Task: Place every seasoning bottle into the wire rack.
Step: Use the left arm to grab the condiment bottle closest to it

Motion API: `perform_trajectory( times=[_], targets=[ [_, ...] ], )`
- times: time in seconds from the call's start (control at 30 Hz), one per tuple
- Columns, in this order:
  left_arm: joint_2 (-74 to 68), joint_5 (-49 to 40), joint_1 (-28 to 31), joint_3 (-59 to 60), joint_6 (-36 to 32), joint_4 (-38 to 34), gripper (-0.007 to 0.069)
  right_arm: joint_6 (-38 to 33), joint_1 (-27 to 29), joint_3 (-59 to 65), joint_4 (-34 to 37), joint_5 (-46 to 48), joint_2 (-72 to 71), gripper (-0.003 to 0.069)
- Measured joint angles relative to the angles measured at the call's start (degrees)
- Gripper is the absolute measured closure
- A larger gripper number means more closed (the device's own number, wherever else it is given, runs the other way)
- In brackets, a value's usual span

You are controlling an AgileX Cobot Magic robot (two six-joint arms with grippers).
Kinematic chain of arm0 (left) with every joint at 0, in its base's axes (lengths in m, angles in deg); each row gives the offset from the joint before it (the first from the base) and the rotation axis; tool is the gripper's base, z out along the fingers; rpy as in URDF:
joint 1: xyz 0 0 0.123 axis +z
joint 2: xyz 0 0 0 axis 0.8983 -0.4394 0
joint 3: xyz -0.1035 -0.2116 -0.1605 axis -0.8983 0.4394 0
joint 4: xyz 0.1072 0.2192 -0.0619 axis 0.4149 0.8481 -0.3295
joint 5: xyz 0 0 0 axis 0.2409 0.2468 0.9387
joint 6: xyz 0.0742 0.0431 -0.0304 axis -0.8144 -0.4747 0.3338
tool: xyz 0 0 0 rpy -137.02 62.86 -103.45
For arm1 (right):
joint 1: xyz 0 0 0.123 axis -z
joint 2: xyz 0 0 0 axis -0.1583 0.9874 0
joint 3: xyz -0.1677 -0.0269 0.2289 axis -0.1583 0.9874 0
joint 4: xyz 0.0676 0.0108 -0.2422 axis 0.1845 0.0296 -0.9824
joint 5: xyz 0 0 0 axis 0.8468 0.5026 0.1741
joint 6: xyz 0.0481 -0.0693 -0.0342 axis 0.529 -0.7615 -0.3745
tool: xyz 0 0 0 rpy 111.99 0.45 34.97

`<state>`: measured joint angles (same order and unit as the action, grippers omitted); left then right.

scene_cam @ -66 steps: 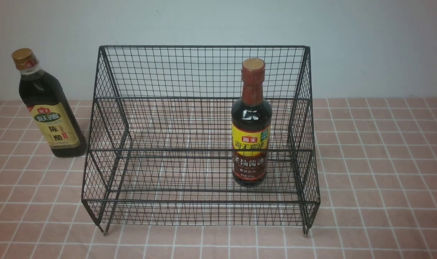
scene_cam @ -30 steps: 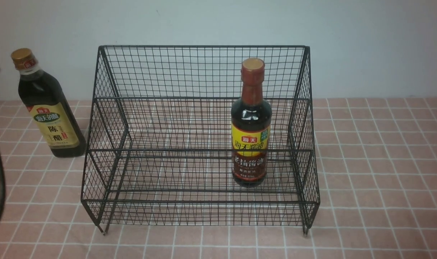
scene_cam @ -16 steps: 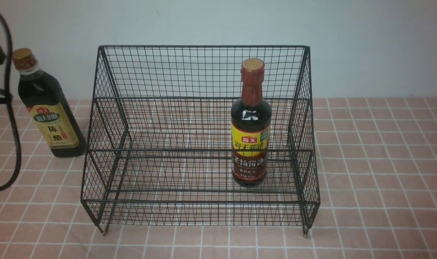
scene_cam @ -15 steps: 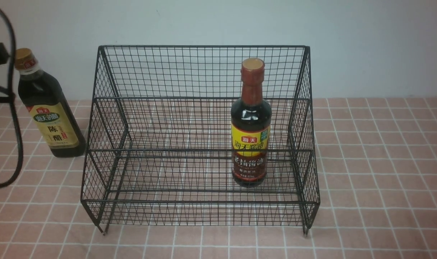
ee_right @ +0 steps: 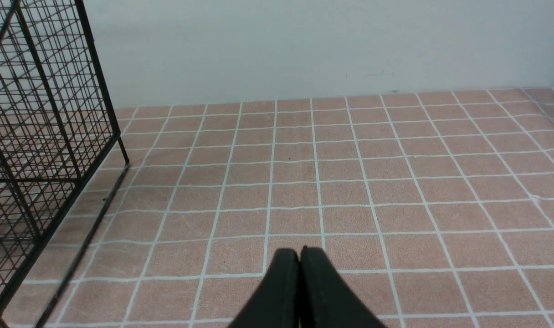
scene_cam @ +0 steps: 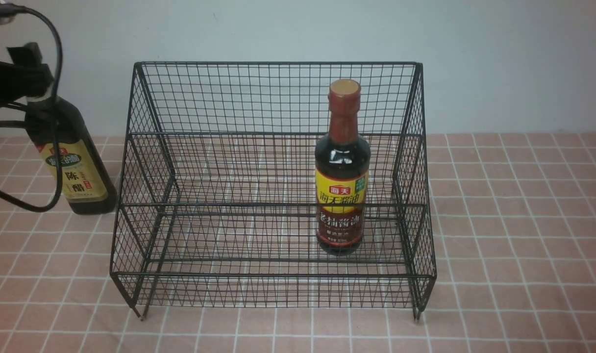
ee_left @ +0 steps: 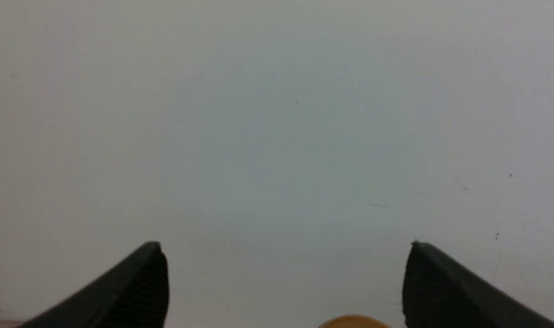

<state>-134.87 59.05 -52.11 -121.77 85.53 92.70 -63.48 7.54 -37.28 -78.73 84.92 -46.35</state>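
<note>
1. The wire rack (scene_cam: 278, 63) stands on the pink tiled table (scene_cam: 513, 220), its tall back toward the wall (scene_cam: 474, 59).
2. The round bottle (scene_cam: 342, 186) with the brown cap and yellow-brown label stands upright inside the rack, on the lower tier, toward the rack's right side.
3. The squarish bottle (scene_cam: 77, 171) with the beige label stands upright on the table, outside the rack and just beside its left side, level with the rack's back part.
4. The left gripper (ee_left: 286, 255) is at the top of the squarish bottle, left of the rack. Its fingers (ee_left: 140, 287) are spread wide, and the gold cap (ee_left: 353, 321) shows between them without touching either 1. It grips nothing.
5. A black cable (scene_cam: 58, 147) hangs across the front of the squarish bottle.
6. The right gripper (ee_right: 300, 255) is over bare tiles to the right of the rack, its 2 fingers pressed together with nothing between them.
</note>
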Motion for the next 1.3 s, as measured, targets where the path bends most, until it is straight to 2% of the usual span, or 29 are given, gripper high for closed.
perform_trajectory(
  times=[0.23, 0.53, 0.67, 0.8, 1.03, 1.3],
  targets=[
    [-3.43, 1.04, 0.0, -1.44, 2.64, 3.15, -0.0008, 0.0, 0.0, 0.0, 0.0, 0.0, 0.0, 0.0672],
    [-4.75, 1.84, 0.0, -1.44, 4.51, 4.03, 0.0057, 0.0, 0.0, 0.0, 0.0, 0.0, 0.0, 0.0672],
    [-4.75, 1.41, -0.06, -1.44, 4.94, 4.14, 0.016, 0.0, 0.0, 0.0, 0.0, 0.0, 0.0, 0.0672],
    [-5.0, 0.96, -0.06, -1.44, 5.01, 4.21, 0.0326, 0.0, 0.0, 0.0, 0.0, 0.0, 0.0, 0.0672],
    [-4.81, 0.97, -0.06, -1.62, 6.81, 7.11, 0.0321, 0.0, 0.0, 0.0, 0.0, 0.0, 0.0, 0.0672],
    [1.91, -11.39, -0.06, -5.87, 9.04, 10.26, 0.0321, 0.0, 0.0, 0.0, 0.0, 0.0, 0.0, 0.0673]
  ],
)
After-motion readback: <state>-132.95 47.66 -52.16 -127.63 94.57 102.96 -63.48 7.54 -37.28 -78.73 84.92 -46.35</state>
